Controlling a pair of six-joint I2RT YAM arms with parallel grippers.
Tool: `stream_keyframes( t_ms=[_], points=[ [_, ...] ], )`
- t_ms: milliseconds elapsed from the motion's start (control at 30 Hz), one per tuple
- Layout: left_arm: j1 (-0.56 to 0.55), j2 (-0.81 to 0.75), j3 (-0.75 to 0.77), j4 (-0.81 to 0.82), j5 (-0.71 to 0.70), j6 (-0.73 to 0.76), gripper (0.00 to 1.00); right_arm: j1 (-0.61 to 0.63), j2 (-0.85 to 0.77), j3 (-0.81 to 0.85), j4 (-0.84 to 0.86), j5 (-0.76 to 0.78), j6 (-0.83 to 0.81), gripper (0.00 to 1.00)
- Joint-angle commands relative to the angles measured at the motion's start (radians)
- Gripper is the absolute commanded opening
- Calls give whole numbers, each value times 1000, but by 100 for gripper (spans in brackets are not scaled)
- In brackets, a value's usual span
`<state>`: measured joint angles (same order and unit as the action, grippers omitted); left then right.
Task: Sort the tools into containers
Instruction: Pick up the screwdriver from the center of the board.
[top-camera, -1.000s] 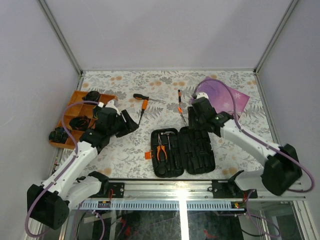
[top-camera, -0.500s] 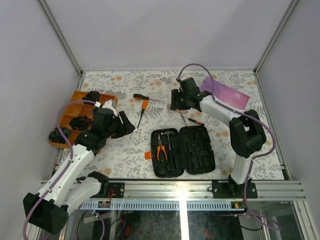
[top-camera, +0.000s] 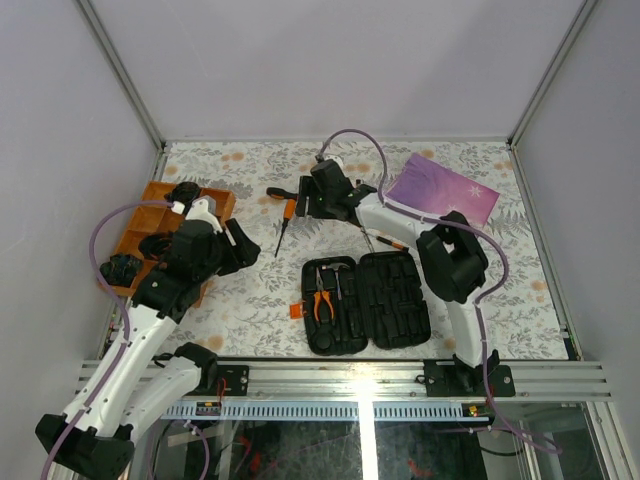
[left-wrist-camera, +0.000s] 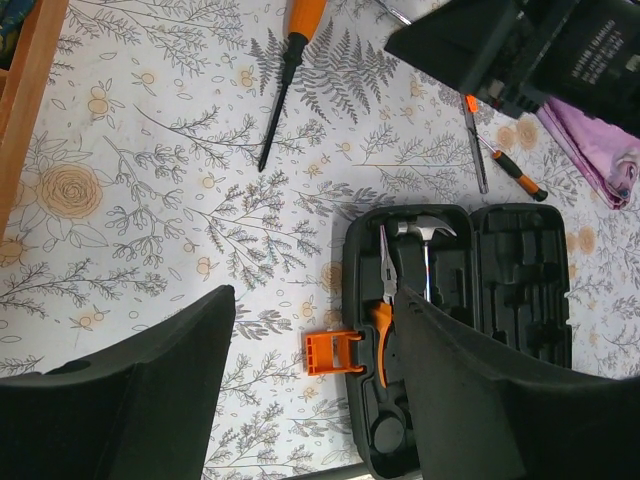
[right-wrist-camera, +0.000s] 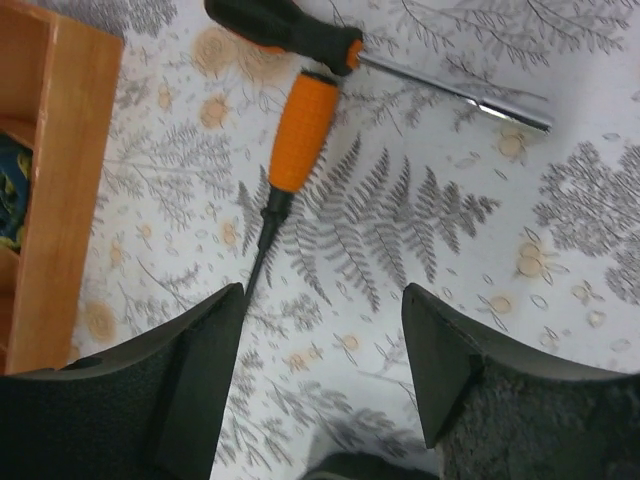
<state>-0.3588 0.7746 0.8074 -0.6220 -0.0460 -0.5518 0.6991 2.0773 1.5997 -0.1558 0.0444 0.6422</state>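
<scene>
The black tool case (top-camera: 366, 301) lies open near the front, with its orange latch (left-wrist-camera: 332, 352) on the left. It holds orange-handled pliers (top-camera: 322, 296) and a hammer (left-wrist-camera: 425, 231). An orange-handled screwdriver (right-wrist-camera: 299, 131) and a black-handled screwdriver (right-wrist-camera: 289, 31) lie at the back, left of centre. Two small screwdrivers (left-wrist-camera: 471, 139) lie behind the case. My right gripper (top-camera: 303, 205) is open and empty, hovering above the mat beside the orange-handled screwdriver's handle. My left gripper (top-camera: 240, 254) is open and empty, held above the mat left of the case.
An orange divided tray (top-camera: 150, 222) with black coiled lumps stands at the left edge; its wall shows in the right wrist view (right-wrist-camera: 48, 200). A purple cloth (top-camera: 445, 189) lies at the back right. The right arm stretches across the back of the mat.
My right arm has swung from behind the case's right side across to the left, over the two large screwdrivers. My left arm has drawn back slightly to the left.
</scene>
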Motion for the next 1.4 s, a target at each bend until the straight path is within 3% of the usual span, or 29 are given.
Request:
stream_keyframes(
  t_ms=[0,167,367,567,700,1000,1367],
  points=[
    [5,1,1,-1,-18,13,64,15,71,144,48,82,56,71],
    [4,14,-2,6,-17,16,64,14,196,347,-19,77,-106,72],
    [4,19,-2,8,-8,19,64,14,412,679,-155,-89,-441,70],
    [3,9,-1,3,-13,17,65,14,525,817,-161,-175,-654,71],
    [2,3,-3,-2,-17,9,65,13,594,922,-166,-193,-719,71],
    [-3,12,-7,-1,-18,2,65,14,623,935,-121,-159,-806,69],
    [-4,32,-8,8,-14,7,65,-8,692,986,-139,-144,-786,56]
  ],
)
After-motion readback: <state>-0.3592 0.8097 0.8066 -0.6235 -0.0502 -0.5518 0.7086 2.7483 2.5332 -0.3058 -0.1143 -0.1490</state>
